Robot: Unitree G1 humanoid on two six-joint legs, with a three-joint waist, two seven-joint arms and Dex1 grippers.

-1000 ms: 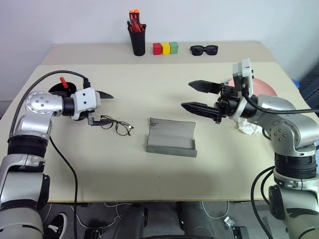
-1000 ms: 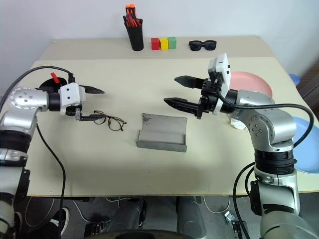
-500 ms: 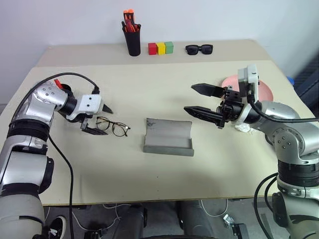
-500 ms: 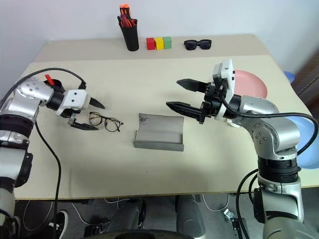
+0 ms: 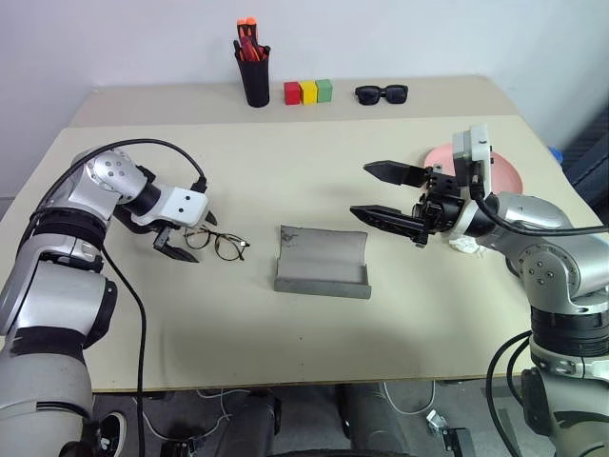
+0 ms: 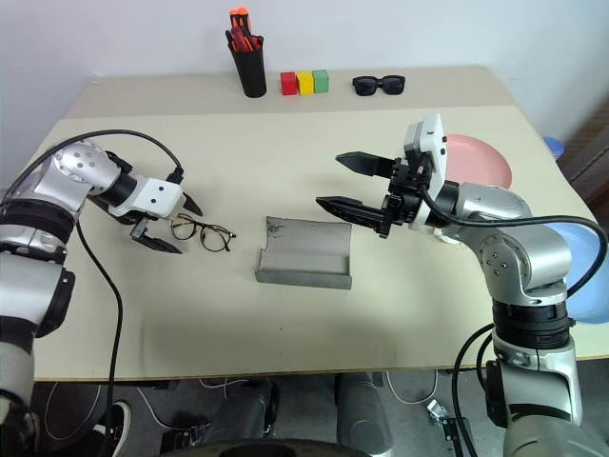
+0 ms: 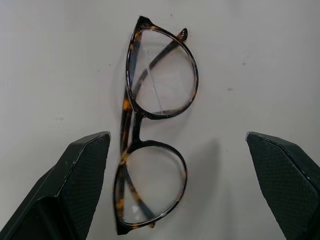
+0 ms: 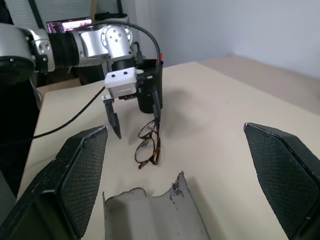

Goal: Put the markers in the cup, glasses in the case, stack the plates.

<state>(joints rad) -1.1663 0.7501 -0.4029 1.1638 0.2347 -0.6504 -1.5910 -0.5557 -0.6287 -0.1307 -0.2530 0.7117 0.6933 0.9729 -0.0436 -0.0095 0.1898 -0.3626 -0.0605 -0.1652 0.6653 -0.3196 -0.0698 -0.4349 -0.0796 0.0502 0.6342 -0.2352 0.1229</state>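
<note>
The thin round-lensed glasses [image 5: 218, 245] lie folded on the table, left of the grey case [image 5: 322, 262], which lies open. My left gripper [image 5: 190, 235] is open and tipped down just over the glasses' left end, one finger [image 7: 82, 185] on each side, not touching them. Behind that arm stands the black cup [image 8: 149, 92] with a red-tipped marker [image 8: 161, 52] poking out. My right gripper [image 5: 361, 188] is open and level above the table, right of the case, holding nothing. The pink plate [image 6: 481, 157] and the blue plate [image 6: 590, 286] lie apart at the right.
At the back edge stand a black pen holder [image 5: 254, 78] with orange and red pens, three coloured blocks [image 5: 307, 91] and dark sunglasses [image 5: 382, 93]. A crumpled white scrap [image 5: 466, 245] lies under my right forearm.
My left gripper has tilted from nearly level to steeply downward, its open fingers now straddling the glasses' left end. The right arm has kept still. The view itself shifted slightly.
</note>
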